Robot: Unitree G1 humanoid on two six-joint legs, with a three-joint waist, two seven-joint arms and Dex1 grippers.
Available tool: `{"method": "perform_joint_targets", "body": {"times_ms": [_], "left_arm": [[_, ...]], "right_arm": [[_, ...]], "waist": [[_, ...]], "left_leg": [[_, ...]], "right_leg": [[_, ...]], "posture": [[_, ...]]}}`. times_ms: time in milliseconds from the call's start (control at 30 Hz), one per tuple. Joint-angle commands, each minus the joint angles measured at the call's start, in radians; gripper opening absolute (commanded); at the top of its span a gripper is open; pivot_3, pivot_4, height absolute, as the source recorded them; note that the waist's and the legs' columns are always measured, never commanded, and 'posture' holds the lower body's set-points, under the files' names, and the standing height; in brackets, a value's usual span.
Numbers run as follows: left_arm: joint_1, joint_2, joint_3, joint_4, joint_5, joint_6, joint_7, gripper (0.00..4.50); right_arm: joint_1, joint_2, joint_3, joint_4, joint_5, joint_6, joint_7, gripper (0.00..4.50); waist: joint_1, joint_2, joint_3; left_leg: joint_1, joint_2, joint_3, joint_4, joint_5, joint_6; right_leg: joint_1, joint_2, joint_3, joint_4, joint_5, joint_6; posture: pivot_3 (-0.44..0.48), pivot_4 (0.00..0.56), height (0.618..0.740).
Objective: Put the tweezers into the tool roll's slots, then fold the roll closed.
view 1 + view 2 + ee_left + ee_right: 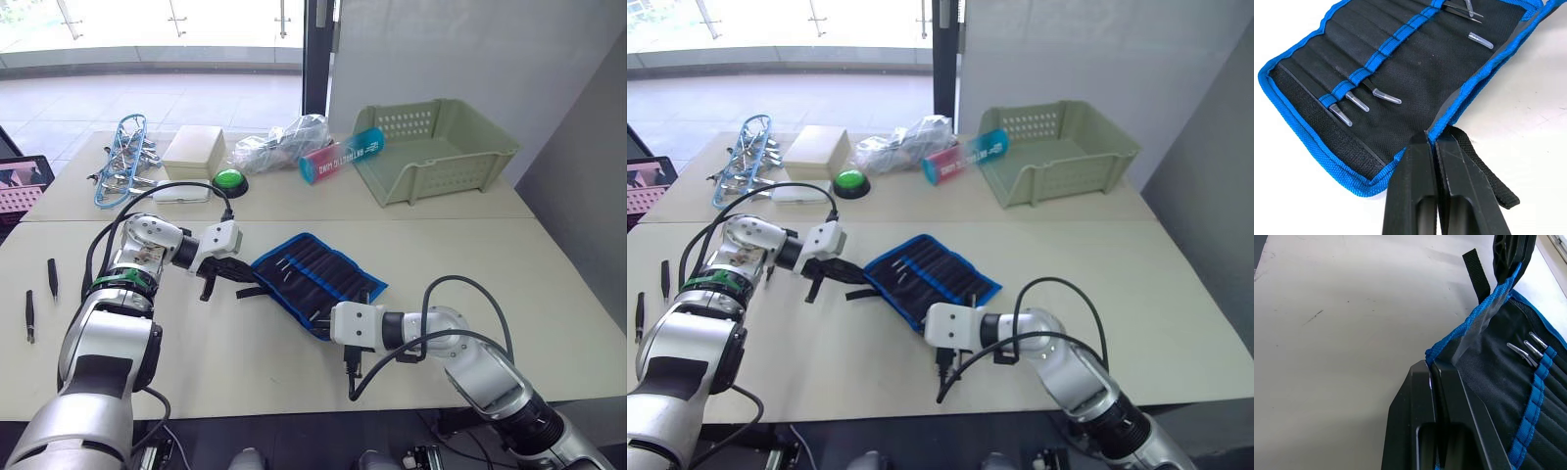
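Woven black fabric tool roll (315, 279) with bright blue edging lies open mid-table, its ribbed row of narrow slots (1376, 54) crossed by a blue band. Capped tips of at least five slim tools protrude from the pockets. Two slim black tweezers (41, 296) lie loose, well apart at the table's left. Left gripper (1431, 139) pinches the roll's blue hem beside the flat black strap (1484, 169); right gripper (1431, 364) clamps the same hem farther along.
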Motion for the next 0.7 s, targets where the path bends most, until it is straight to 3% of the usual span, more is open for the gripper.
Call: {"method": "perform_joint_targets", "body": {"times_ms": [33,167,300,467,667,700], "left_arm": [[0.007,0.037,-0.026,-0.033,-0.015,-0.066,-0.004,0.01],[0.041,0.054,-0.038,-0.056,-0.035,-0.141,-0.004,0.01],[0.131,0.097,-0.083,-0.143,-0.104,-0.271,-0.004,0.01],[0.216,0.147,-0.125,-0.232,-0.201,-0.266,-0.004,0.0],[0.243,0.176,-0.146,-0.25,-0.219,-0.292,-0.004,0.0],[0.244,0.178,-0.147,-0.25,-0.218,-0.298,-0.004,0.0]], "right_arm": [[0.006,-0.007,-0.023,-0.049,0.016,0.015,0.015,0.0],[0.012,-0.011,-0.021,-0.069,0.026,0.053,0.031,0.0],[0.039,-0.01,-0.04,-0.136,0.105,0.237,0.05,0.0],[0.051,-0.001,-0.065,-0.18,0.184,0.364,0.044,1.58],[-0.022,0.091,-0.224,-0.117,0.4,0.505,0.041,3.65],[-0.034,0.105,-0.237,-0.102,0.419,0.516,0.034,3.65]], "waist": [[-0.001,0.0,0.0],[0.0,0.0,0.0],[-0.001,0.0,0.0],[0.0,0.0,0.0],[0.004,0.0,0.0],[0.003,0.0,0.0]], "left_leg": [[0.0,0.0,0.0,0.0,0.0,0.0],[0.0,0.0,0.0,0.0,0.0,0.0],[0.0,0.0,-0.001,0.0,0.0,0.0],[0.001,0.0,-0.001,0.001,0.0,0.0],[0.0,0.0,-0.001,0.006,0.0,0.0],[0.001,0.0,-0.001,0.006,0.0,0.0]], "right_leg": [[0.0,0.0,0.0,0.0,0.0,0.0],[0.0,0.0,0.0,0.0,0.0,0.0],[0.0,0.0,0.0,0.001,0.0,0.0],[0.0,0.0,0.0,0.003,0.0,0.0],[0.001,0.0,0.0,0.005,0.0,0.0],[0.001,0.0,0.0,0.006,0.0,0.0]], "posture": [[0.0,0.15,0.716],[0.0,0.15,0.716],[0.0,0.15,0.716],[0.0,0.15,0.716],[0.0,0.15,0.716],[0.0,0.15,0.716]]}}
